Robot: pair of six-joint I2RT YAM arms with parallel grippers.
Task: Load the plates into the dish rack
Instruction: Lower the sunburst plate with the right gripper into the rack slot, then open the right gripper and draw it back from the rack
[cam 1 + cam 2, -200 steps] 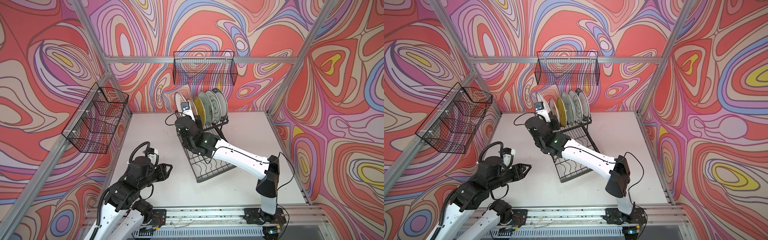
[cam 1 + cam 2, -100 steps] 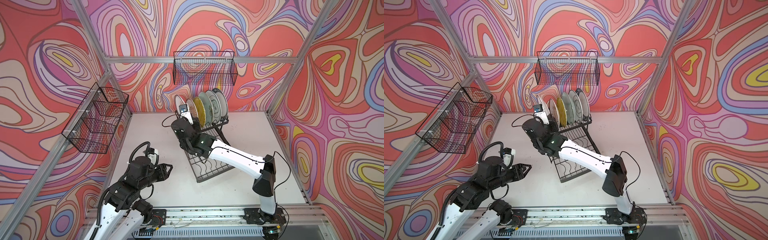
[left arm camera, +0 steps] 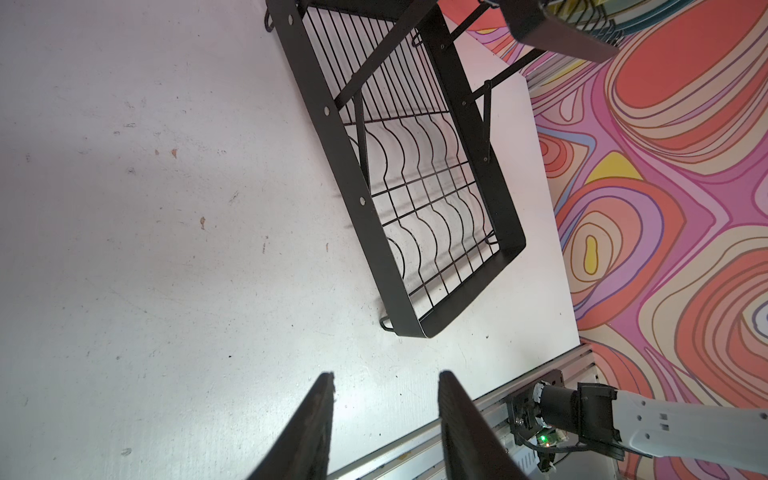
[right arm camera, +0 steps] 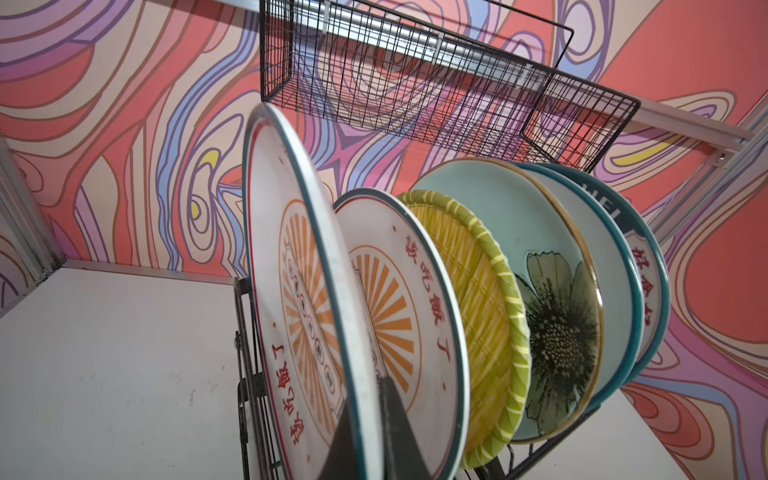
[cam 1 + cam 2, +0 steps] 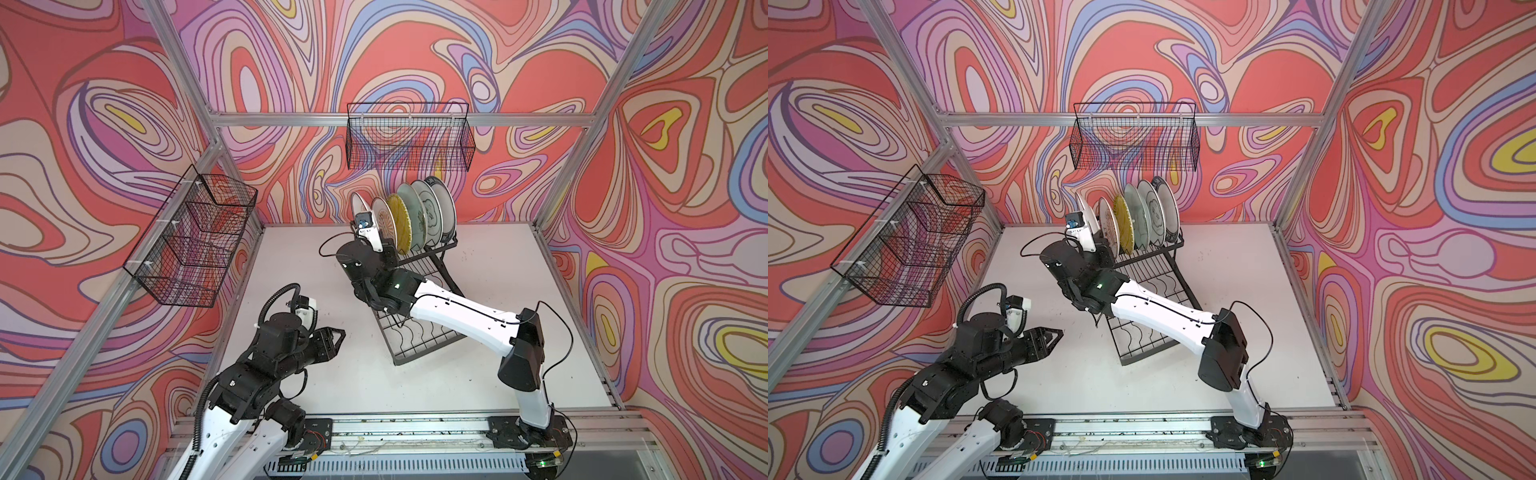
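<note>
Several plates stand on edge in the raised tier of the black dish rack (image 5: 419, 332) (image 5: 1142, 336) (image 3: 353, 187): a white orange-sunburst plate (image 4: 399, 316), a yellow woven-look one (image 4: 469, 316) (image 5: 401, 222), a pale green floral one (image 4: 552, 316), then a cloud-outline plate (image 5: 428, 208) and a dark-lettered one (image 4: 648, 266). At the row's left end my right gripper (image 4: 368, 390) is shut on the near rim of another sunburst plate (image 4: 291, 291) (image 5: 358, 203), upright; its bottom edge is hidden. My left gripper (image 3: 384, 374) (image 5: 343, 332) hangs open and empty over the table, left of the rack.
A black mesh basket (image 5: 409, 137) hangs on the back wall just above the plates. Another mesh basket (image 5: 195, 237) hangs on the left wall. An aluminium rail (image 5: 395, 428) runs along the front of the white table (image 5: 519, 299).
My right wrist has swung a little to the left while keeping the sunburst plate between its fingers. The left arm has not moved.
</note>
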